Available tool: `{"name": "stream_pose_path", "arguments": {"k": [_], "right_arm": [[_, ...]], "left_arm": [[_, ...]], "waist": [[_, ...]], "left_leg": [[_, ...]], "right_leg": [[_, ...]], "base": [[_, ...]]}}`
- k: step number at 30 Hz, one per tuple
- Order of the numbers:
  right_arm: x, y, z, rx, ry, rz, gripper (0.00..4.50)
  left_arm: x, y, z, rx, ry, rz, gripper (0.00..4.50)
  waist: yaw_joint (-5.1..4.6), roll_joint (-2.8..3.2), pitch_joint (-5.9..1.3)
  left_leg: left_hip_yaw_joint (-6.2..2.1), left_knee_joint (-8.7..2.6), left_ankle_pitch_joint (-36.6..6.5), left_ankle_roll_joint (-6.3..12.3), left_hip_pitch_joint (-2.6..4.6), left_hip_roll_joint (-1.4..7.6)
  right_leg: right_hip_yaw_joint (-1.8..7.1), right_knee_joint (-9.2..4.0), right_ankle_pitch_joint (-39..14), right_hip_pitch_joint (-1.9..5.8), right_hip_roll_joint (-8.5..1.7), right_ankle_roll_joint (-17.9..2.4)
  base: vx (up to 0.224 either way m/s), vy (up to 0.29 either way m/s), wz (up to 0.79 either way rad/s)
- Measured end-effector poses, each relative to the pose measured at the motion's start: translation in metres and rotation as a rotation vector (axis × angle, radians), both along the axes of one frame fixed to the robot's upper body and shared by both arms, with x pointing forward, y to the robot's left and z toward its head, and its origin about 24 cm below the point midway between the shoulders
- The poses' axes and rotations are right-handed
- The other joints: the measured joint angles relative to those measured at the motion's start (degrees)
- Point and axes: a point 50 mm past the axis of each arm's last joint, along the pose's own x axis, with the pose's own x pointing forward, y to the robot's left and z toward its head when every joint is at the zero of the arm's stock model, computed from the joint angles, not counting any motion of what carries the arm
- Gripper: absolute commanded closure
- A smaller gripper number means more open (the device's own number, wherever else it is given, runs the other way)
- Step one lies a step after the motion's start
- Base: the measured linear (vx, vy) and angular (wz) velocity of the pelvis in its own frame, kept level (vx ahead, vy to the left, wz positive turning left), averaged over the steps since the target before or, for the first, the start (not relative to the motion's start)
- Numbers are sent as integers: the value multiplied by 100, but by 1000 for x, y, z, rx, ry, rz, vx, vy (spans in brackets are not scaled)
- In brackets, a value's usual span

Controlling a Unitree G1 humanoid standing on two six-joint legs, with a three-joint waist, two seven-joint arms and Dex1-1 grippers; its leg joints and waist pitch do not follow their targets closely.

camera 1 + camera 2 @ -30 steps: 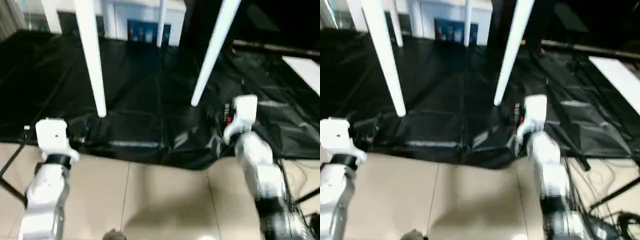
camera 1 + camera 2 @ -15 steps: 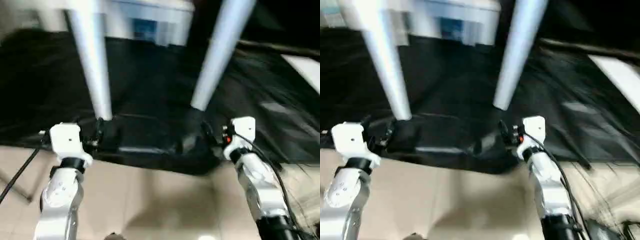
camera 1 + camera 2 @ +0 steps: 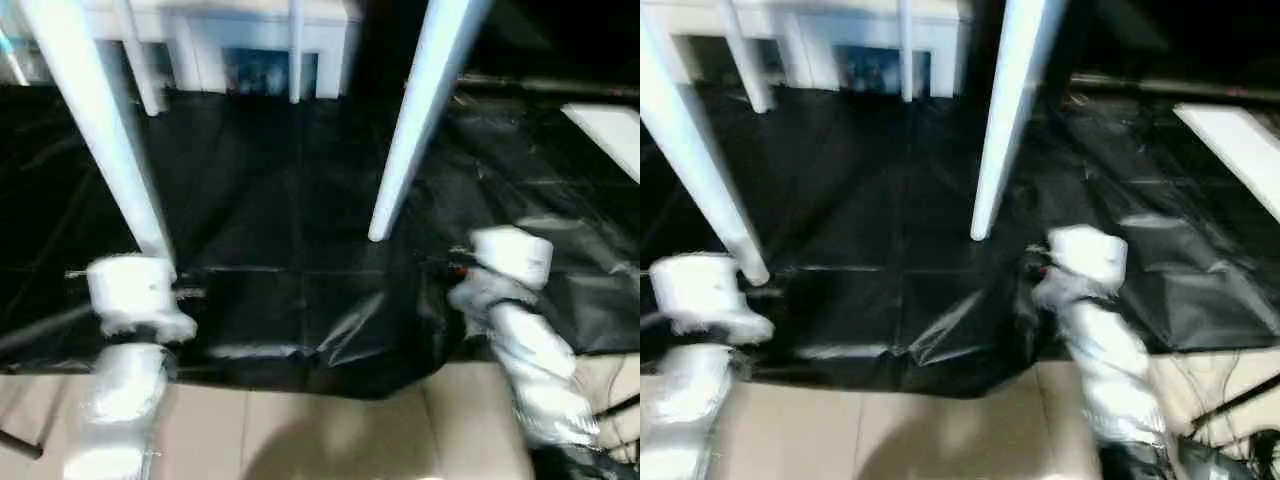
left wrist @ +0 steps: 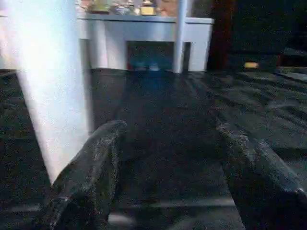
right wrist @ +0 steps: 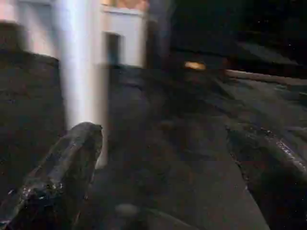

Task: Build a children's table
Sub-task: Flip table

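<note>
— How do the tools stand?

— The left tool [image 4: 168,158] has its two black fingers [image 4: 88,177] spread apart with nothing between them. A white leg [image 4: 53,91] of the children's table stands just beside one finger; I can't tell whether they touch. The right tool [image 5: 168,163] is spread wider still, also empty, with another white leg [image 5: 81,81] rising beyond one of its fingers [image 5: 62,172].

— And where is the table itself?

— Standing on the black-draped tabletop [image 3: 270,200], legs down. From above, the near left leg [image 3: 95,130] comes down right by the left wrist [image 3: 130,290], its foot hidden behind it. The near right leg [image 3: 415,115] slants down to the drape ahead of the right wrist [image 3: 505,260] and a little to its inner side, apart from it. Two thinner far legs [image 3: 294,50] show farther back.

— Anything else around?

— Beige floor tiles [image 3: 330,440] below the drape's edge, a white cabinet [image 4: 144,40] at the back, and a white panel [image 3: 1235,150] lying off to the right.
</note>
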Motion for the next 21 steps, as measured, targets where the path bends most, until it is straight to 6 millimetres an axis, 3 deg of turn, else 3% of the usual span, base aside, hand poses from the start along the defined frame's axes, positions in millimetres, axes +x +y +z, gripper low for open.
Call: {"name": "stream_pose_path", "arguments": {"k": [2,4,6,9,10,16,19,21], "right_arm": [[3,5,4,18,-17,4,0],[5,11,5,20,-23,23,0],[9,14,9,21,-33,34,0],[15,17,10,36,-32,56,0],[17,17,10,46,-27,66,0],[50,22,17,62,25,113,0],[75,25,25,67,60,108,0],[87,29,32,70,65,116,0]], "left_arm": [[-2,6,-1,15,6,17,116],[-4,8,-3,16,18,25,116],[-4,9,-3,16,15,31,116],[-5,13,-3,18,14,44,116],[-5,14,-2,18,14,48,116],[-5,15,-2,28,14,42,116],[-4,16,-1,28,14,30,116],[-5,17,-1,33,20,28,116]], "waist": [[-10,44,17],[36,80,47],[97,129,91],[159,129,117],[171,125,121],[158,149,139],[126,153,142],[129,153,139]], "left_leg": [[-21,-123,37,-566,27,215],[-10,-139,73,-628,54,263],[115,-142,97,-648,71,327],[280,-135,133,-608,61,380],[300,-135,138,-601,60,381],[320,-135,186,-569,41,375],[320,-136,187,-571,-7,377],[317,-149,232,-569,-61,386]], "right_leg": [[-152,-146,111,41,116,-57],[-199,-248,190,100,119,-64],[-230,-333,240,157,79,-119],[-218,-333,272,161,28,-129],[-215,-334,279,160,18,-115],[-235,-332,327,136,-24,-82],[-245,-329,379,102,-23,-85],[-256,-322,409,38,-14,-119]], "base": [[-109,-47,-7],[-37,-9,5],[-98,28,11],[-106,28,11],[-99,19,12],[-50,9,0],[0,0,0],[0,0,0]]}}
